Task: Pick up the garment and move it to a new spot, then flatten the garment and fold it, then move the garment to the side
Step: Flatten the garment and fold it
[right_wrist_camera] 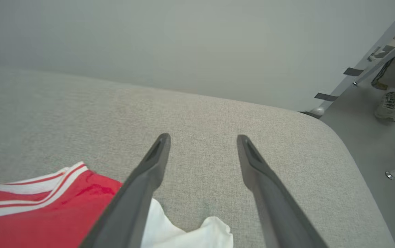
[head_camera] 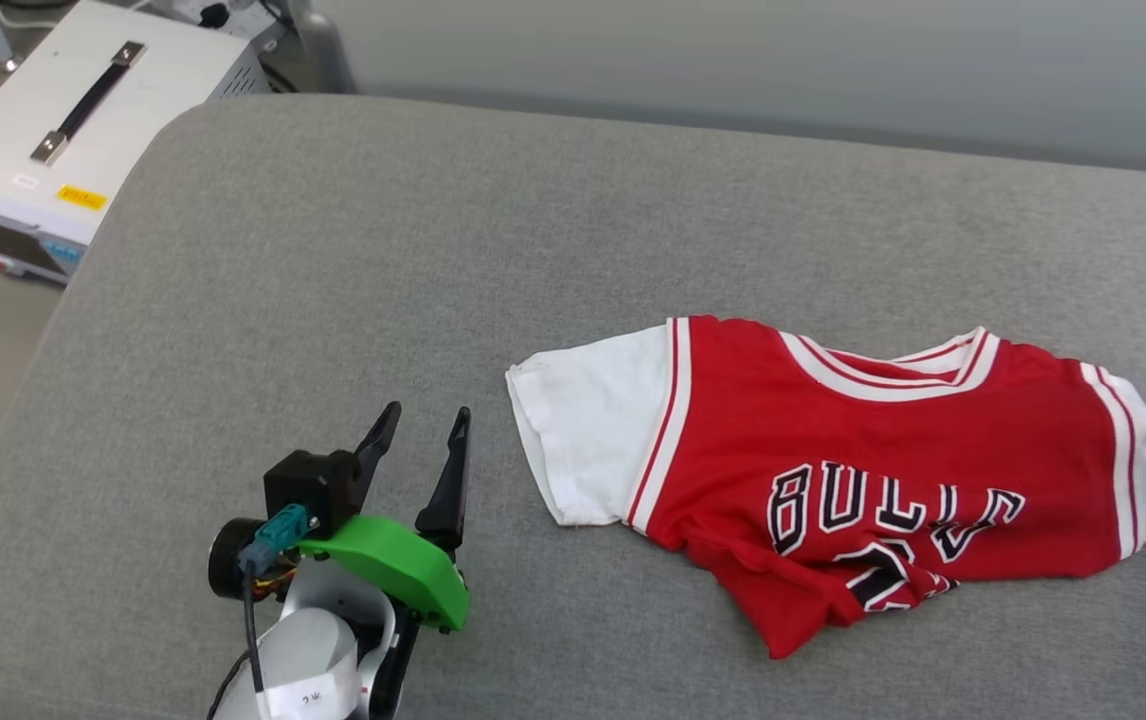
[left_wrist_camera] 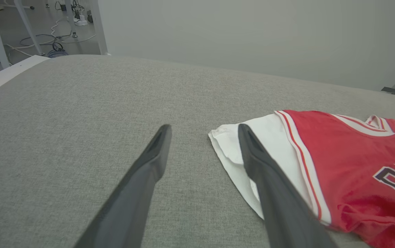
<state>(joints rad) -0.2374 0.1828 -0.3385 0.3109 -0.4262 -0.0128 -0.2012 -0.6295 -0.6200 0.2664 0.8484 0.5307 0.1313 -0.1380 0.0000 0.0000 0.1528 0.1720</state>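
Toward the right half of the grey cushion (head_camera: pixel 333 250), nearer its front edge than its far edge, the garment (head_camera: pixel 873 470) is laid face up, with the collar turned to the far edge and the lettering readable from the robot's side. One white sleeve is spread toward the middle of the cushion, while the other is bunched toward the right edge. The lower hem is rumpled and partly tucked under itself, so that the number is half hidden. The garment is therefore judged to be set down but not yet flattened. The left pincer (head_camera: pixel 426 412) is held fully open and empty just beside the outer edge of the spread sleeve, well above the cushion. This placement is judged to suit a grasp on that sleeve or a tug outward to smooth the cloth. No finger touches the sleeve. The right pincer (right_wrist_camera: pixel 202 136) is seen with its fingers wide apart, and nothing is gripped between them. It is pointed over bare cushion toward the right far corner, and the bunched sleeve lies near the base of its fingers, within easy reach for spreading.
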